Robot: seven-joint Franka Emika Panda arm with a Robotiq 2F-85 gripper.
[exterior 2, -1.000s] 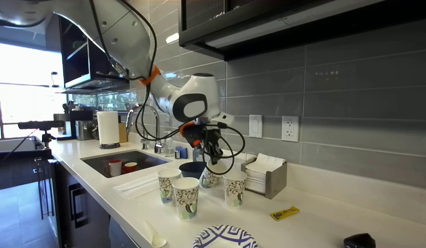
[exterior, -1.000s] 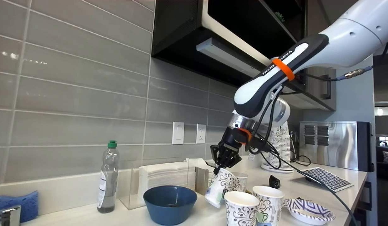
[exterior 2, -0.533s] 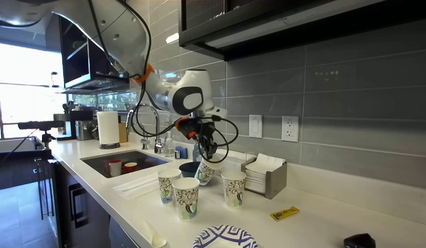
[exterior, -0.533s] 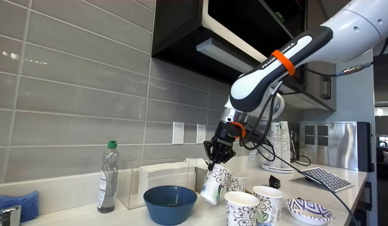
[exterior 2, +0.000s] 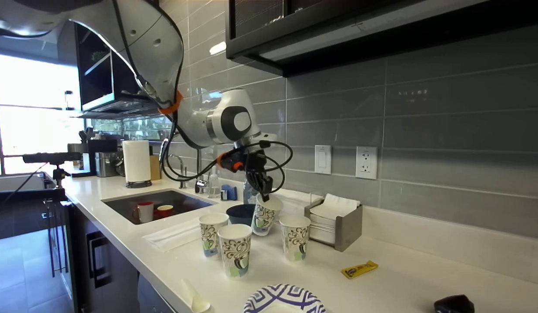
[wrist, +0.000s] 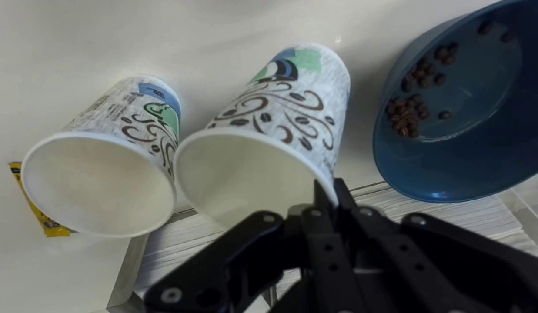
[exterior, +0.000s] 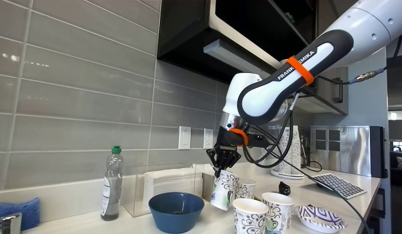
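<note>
Gripper (wrist: 332,193) clamped on the rim of a tilted, patterned paper cup (wrist: 290,108). In wrist view it's between a blue bowl (wrist: 477,108) holding coffee beans (wrist: 409,117) and a second cup (wrist: 103,161).

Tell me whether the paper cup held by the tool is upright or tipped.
Tipped slightly: in both exterior views the held paper cup leans, while the neighbouring paper cup by the napkin holder stands upright.
</note>
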